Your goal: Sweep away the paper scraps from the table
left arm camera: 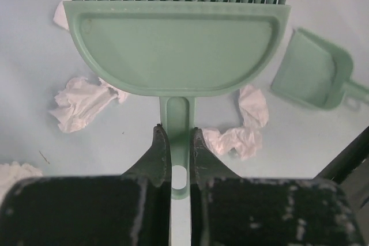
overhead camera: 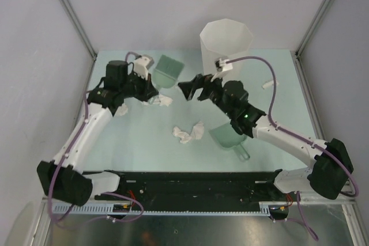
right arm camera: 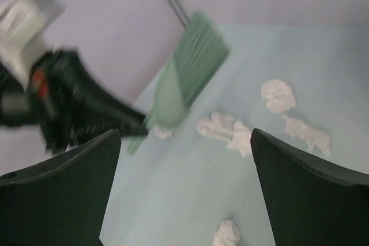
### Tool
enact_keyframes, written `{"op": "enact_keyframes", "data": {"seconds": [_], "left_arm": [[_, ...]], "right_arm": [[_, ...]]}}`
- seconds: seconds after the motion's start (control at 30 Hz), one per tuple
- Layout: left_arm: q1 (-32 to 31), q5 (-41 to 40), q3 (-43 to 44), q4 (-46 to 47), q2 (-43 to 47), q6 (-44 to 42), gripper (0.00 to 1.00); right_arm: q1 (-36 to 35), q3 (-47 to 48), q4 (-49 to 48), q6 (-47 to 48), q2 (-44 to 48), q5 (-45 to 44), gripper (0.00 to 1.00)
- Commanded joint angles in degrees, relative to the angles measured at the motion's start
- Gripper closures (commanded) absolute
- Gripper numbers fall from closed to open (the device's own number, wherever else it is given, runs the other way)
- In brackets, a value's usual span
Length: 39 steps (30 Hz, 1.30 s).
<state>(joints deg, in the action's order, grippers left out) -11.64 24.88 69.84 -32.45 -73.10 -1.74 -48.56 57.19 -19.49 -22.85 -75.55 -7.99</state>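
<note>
My left gripper (left arm camera: 179, 137) is shut on the handle of a mint-green hand brush (left arm camera: 176, 50), whose bristles point away over the table (left arm camera: 34, 56). From above, the brush (overhead camera: 167, 71) sits at the back left, ahead of the left gripper (overhead camera: 151, 84). White paper scraps lie around it (left arm camera: 81, 102) (left arm camera: 233, 140) (left arm camera: 252, 105). Overhead, scraps rest by the brush (overhead camera: 163, 101) and mid-table (overhead camera: 183, 135). The right gripper (overhead camera: 189, 90) hangs open above the table's middle, nothing between its fingers (right arm camera: 75, 188). Its blurred wrist view shows the brush (right arm camera: 187, 76) and scraps (right arm camera: 225, 128) (right arm camera: 277, 95).
A green dustpan (overhead camera: 229, 136) lies under the right forearm; the left wrist view shows the dustpan (left arm camera: 314, 76) at right. A tall white faceted bin (overhead camera: 226, 41) stands at the back. Another scrap (overhead camera: 268, 84) lies near the right wall. Grey walls and metal rails enclose the table.
</note>
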Motion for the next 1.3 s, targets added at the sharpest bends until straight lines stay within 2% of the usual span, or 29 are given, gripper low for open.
{"op": "enact_keyframes", "data": {"seconds": [0.0,0.2,0.43,0.53,0.57,0.6,0.63,0.7,0.77,0.8,0.83,0.9,0.93,0.97,1.0,1.03,1.13,1.27], "left_arm": [[-5.23,-9.5,-2.96,-2.27,4.89,-12.41,1.0],[-9.8,-11.17,-2.34,-2.36,6.92,-13.91,1.0],[-11.65,-7.58,-3.22,-2.36,8.06,-14.17,1.0],[-11.65,-3.45,-3.4,-2.45,9.37,-13.47,1.0],[-11.65,-2.57,-3.49,-2.45,9.9,-13.29,1.0],[-11.65,-0.65,-3.49,-2.53,10.08,-13.29,1.0],[-11.65,0.16,-3.4,-2.71,10.34,-13.12,1.0],[-11.65,1.91,-2.96,-3.24,10.43,-12.94,1.0],[-11.65,2.8,-2.43,-4.11,10.52,-12.5,1.0],[-11.57,3.15,-1.47,-4.46,10.44,-12.5,1.0],[-11.48,3.68,-0.86,-4.9,10.43,-11.8,1.0],[-10.87,5.16,1.94,-6.75,10.35,-11.36,0.51],[-9.64,7.96,2.92,-7.27,10.52,-10.49,0.33],[-8.85,10.16,4.06,-8.15,10.78,-9.87,0.07],[-7.88,12.53,6.25,-8.59,10.87,-9.43,0.01],[-5.78,18.3,7.23,-8.86,11.05,-8.29,0.0],[-2.78,28.6,10.13,-9.13,11.48,-7.32,0.0],[-2.86,36.61,13.73,-9.04,11.05,-5.21,0.01]], "right_arm": [[5.74,2.58,-1.44,-8.96,1.19,7.37,0.0],[5.14,2.58,-3.27,-12.91,-3.37,16.06,0.0],[4.61,2.58,-11.09,-17.57,-9.7,18.44,0.02],[4.96,2.58,-15.13,-19.07,-11.46,20.73,0.18],[5.05,2.49,-17.14,-19.33,-11.81,21.25,0.31],[5.05,2.49,-17.86,-19.42,-12.08,21.96,0.4],[5.05,2.58,-18.56,-19.51,-12.51,22.22,0.56],[5.4,2.49,-19.71,-19.07,-12.95,23.1,0.7],[5.92,2.49,-20.24,-18.9,-12.87,24.51,0.94],[6.54,2.49,-20.07,-18.64,-12.61,25.64,1.0],[6.8,2.49,-19.54,-18.28,-12.17,25.74,1.0],[7.16,2.23,-18.92,-15.39,-9.45,25.92,1.0],[7.59,2.14,-18.84,-14.34,-8.14,26.09,1.0],[7.86,2.14,-19.27,-13.37,-5.77,27.14,1.0],[8.3,2.14,-19.62,-12.49,-4.18,27.84,1.0],[9.35,2.05,-19.97,-12.31,-2.95,28.64,1.0],[10.76,1.79,-22.6,-11.87,2.5,31.63,1.0],[10.5,1.44,-24.98,-12.21,7.6,32.42,1.0]]}}
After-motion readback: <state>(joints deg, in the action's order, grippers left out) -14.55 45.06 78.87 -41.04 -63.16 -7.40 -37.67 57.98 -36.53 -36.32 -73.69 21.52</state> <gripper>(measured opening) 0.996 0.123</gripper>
